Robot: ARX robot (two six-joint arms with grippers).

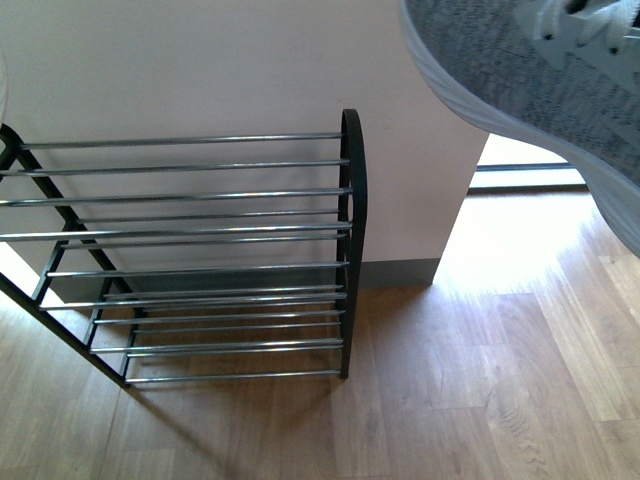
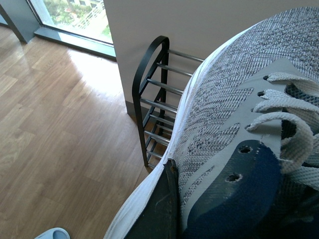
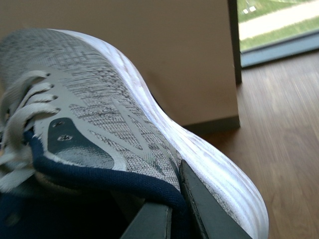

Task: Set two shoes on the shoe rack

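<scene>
Pinching a grey knit sneaker (image 3: pixel 99 109) with a white sole, white laces and navy collar, the right gripper (image 3: pixel 177 211) has its jaws clamped across the shoe's side wall. One dark finger (image 3: pixel 209 214) lies against the outside by the sole, and the other sits inside the opening. From the front, this sneaker hangs high in the air, above and to the right of the open shoe rack (image 1: pixel 355 200) of black metal side frames and thin chrome rods, well apart from it. The rack stands on the wooden plank floor (image 1: pixel 480 380) against a cream wall (image 1: pixel 200 70).

The left gripper (image 2: pixel 189 216) carries a second grey knit sneaker (image 2: pixel 224 99) of the same make, off the floor and toe towards the rack. One dark finger (image 2: pixel 162 209) presses on the outer side beside the white sole. Its partner is hidden inside the shoe, so the jaws grip the wall between them. A pale blue one-piece slide sandal (image 2: pixel 52 233) lies on the floor, well apart from the rack.
</scene>
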